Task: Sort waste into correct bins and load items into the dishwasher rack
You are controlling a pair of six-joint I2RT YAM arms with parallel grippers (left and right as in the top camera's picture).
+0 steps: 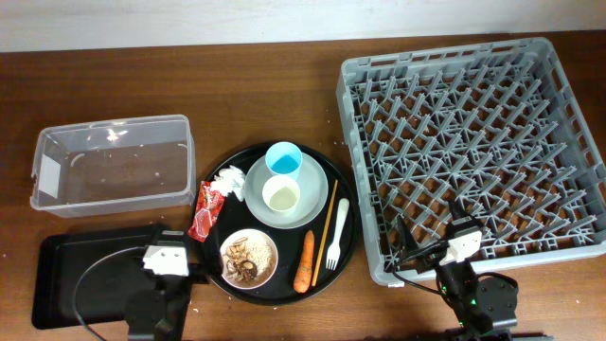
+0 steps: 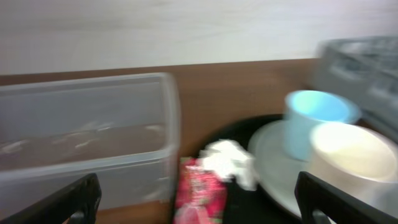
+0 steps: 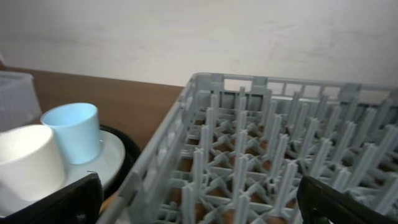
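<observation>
Left gripper [image 2: 196, 185] and right gripper [image 3: 200, 185] are both spread, empty; red wrapper [image 1: 204, 213] lies at round tray's [image 1: 322, 282] left edge beside napkin [image 1: 230, 180], likely the first pick: pinch wrapper alone, low, clear of plate [image 1: 314, 194].

Left arm [image 1: 151, 308] in matte black casing, white boxy block [image 1: 166, 259] on its wrist, thin black cable [image 1: 95, 262] curving off it, right arm [image 1: 478, 298] black too, white wrist block [image 1: 461, 244], tiny green light [image 1: 466, 301], left pincer [image 2: 198, 202] and right pincer [image 3: 199, 202] with dark, blunt fingertips [image 2: 78, 198]
</observation>
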